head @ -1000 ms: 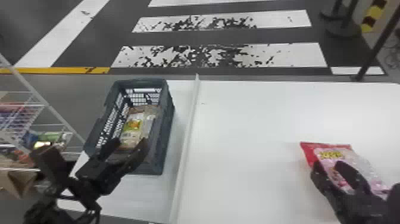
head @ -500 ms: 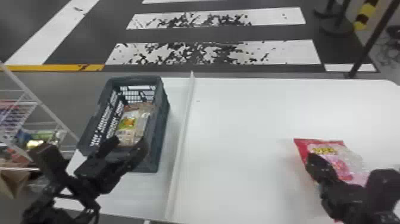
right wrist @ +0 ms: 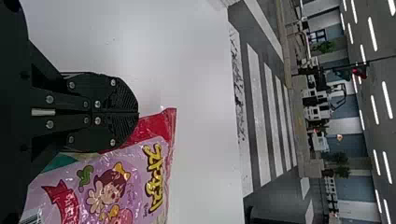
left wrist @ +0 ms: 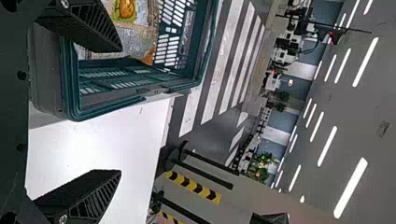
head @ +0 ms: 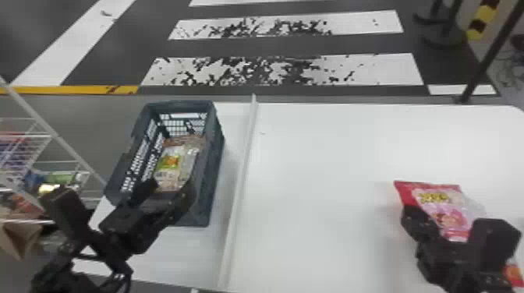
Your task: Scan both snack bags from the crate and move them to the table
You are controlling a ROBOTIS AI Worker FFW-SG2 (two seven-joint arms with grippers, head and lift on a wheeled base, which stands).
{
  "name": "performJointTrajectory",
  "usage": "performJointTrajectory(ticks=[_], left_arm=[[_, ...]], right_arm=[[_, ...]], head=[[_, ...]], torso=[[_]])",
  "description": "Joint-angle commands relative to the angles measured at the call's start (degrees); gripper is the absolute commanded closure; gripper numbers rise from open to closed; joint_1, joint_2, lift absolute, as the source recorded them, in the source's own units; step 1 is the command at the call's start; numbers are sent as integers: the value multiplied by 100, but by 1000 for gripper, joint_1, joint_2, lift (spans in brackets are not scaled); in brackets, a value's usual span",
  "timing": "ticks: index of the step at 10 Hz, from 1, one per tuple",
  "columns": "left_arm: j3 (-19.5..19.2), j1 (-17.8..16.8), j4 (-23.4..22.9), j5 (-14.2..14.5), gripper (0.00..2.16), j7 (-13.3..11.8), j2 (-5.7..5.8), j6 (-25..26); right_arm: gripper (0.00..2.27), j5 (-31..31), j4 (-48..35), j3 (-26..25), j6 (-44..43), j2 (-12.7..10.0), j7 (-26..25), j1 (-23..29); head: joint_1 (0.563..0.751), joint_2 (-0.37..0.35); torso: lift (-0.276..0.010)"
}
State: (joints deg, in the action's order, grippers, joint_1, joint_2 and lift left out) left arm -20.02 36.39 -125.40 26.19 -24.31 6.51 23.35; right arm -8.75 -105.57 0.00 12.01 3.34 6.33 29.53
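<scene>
My left gripper (head: 171,187) stands open at the near end of the dark crate (head: 216,167). Inside the crate lies a clear and brown snack bag (head: 171,167) with a green-yellow label. In the left wrist view, the gripper (left wrist: 121,111) has one finger above the crate (left wrist: 116,105) and the bag (left wrist: 135,39), the other over white table. My right gripper (head: 415,218) is at the left edge of the red and pink snack bag (head: 448,206) on the table. In the right wrist view, the gripper (right wrist: 138,113) is shut, its fingertips together beside the bag (right wrist: 112,186); pinched film cannot be made out.
A raised white divider (head: 239,187) runs along the white table (head: 319,175) between the crate and the red bag. Wire shelves (head: 23,156) with goods stand at the far left. A dark post (head: 491,54) rises beyond the table's back right edge.
My right gripper has closed from a spread stance beside the red bag. My left gripper keeps its place at the crate, and both bags rest where they were.
</scene>
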Motion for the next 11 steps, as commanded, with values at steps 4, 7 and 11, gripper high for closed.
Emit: performJointTrajectory(ticks=[4,7,11], left_arm=[[24,-27,-2,0,66,-12,8,-18],[24,-18,16,0,66,-65,-1,-18],[156,-35,25,-70,66,-21,-19,-36]], right_arm=[[2246,-57,248,-105,114,-9,-334,-316],[2246,-426,362,-325,8,-9,-360,-334],[2246,-1454,-640,-1028,-431,-18,-9,405]], head=[[695,97],[695,73],[695,31]], torso=[[-87],[-87],[-87]])
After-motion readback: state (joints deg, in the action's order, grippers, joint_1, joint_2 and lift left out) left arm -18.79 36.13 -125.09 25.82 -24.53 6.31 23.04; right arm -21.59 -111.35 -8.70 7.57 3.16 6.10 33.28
